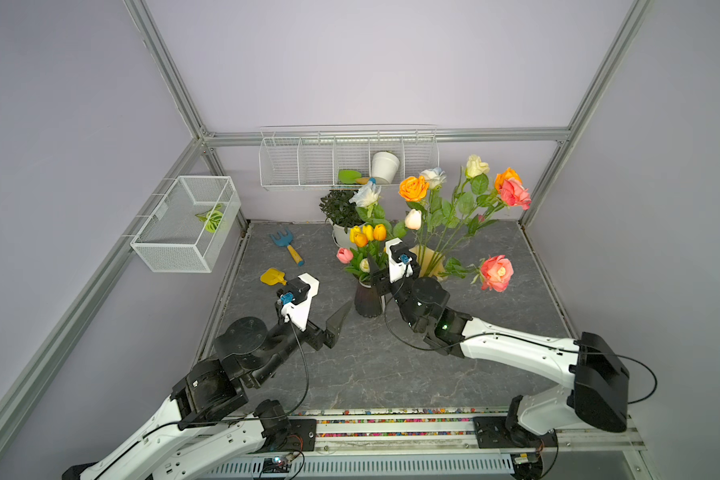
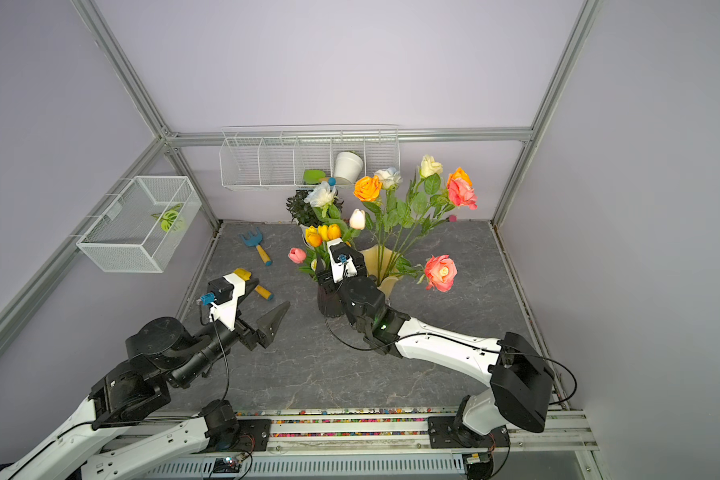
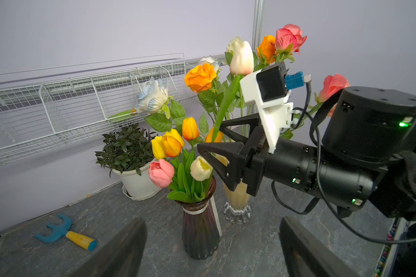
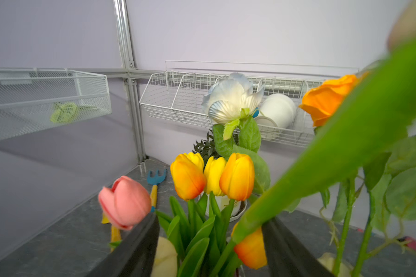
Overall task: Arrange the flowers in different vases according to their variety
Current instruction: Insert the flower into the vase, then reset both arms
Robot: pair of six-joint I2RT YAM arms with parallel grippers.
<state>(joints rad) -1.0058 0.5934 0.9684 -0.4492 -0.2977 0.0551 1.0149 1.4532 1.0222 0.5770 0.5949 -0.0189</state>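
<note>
Where the green stem of the cream tulip slants down toward the purple vase, it is passed between the fingers of the right gripper. Those fingers are spread wide. In the right wrist view the stem is seen lying against one finger only, not pinched. The stem's lower end is lost among the tulip leaves at the vase mouth.

Purple vase: dark, ribbed, translucent, flared rim, pale band at the neck. It is filled with small egg-shaped blooms: a yellow tulip, an orange tulip, a pink tulip and a smaller cream one, all on green stems with blade leaves.

Just beside it the yellow vase is stood: pale, with a clear fluted foot. Ruffled roses on long leafy stems are held in it: an orange rose, a cream rose and a pink rose. A drooping pink rose is hung low off to the side.

A white-blue rose is seen above the tulips. Which vase its stem enters cannot be told.

The left gripper is held high over the table, close to the purple vase but apart from it, fingers spread, nothing between them.
</note>
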